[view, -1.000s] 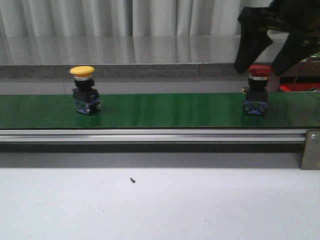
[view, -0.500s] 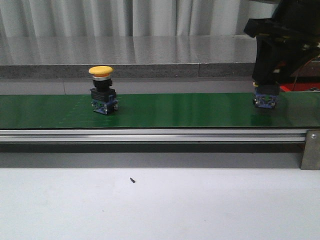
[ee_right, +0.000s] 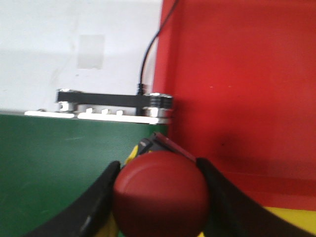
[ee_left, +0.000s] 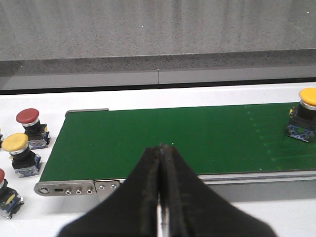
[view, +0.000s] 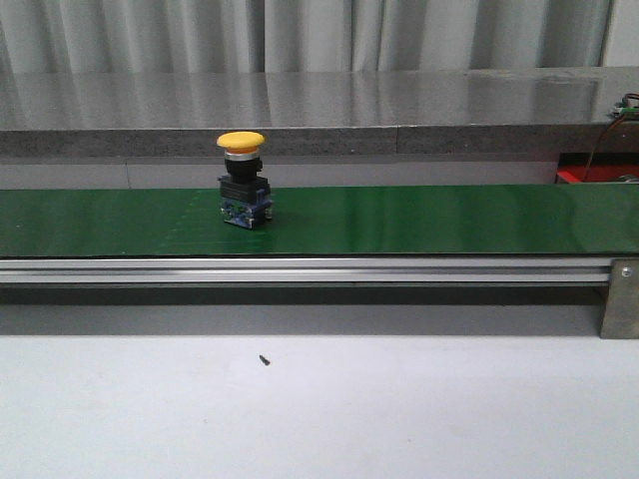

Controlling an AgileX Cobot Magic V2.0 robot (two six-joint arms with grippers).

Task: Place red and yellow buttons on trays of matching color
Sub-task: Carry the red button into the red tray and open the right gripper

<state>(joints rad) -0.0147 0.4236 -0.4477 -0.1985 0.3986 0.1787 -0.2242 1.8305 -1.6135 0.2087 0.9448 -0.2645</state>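
Front view: yellow button upright on the green belt, left of the middle, cap up, black body and blue base below. Neither arm in sight here. Small sliver of red tray behind the belt's far right end, mostly cut off by the frame edge. Grey bench in the foreground, one tiny dark speck on it, too small to identify.

Left wrist view: left fingers pressed together, tips touching, nothing between them, hovering over the belt's near rail. Same yellow button at the frame edge, partly cropped. Off the belt's end, on the white surface, spare buttons: one red-capped, one yellow-capped just beside it, another red-capped one lower down half cut off, and a scrap of a further one at the very edge, colour not readable.

Right wrist view: blurred. Red button pinched between the right fingers, its cap filling the lower middle and hiding the body beneath. Red tray surface beyond and beside it, belt end and its roller bracket alongside, a black cable rising from the bracket. Yellow strip in the lower corner, possibly the yellow tray, too little showing to be sure. Height of the button above the tray impossible to judge.
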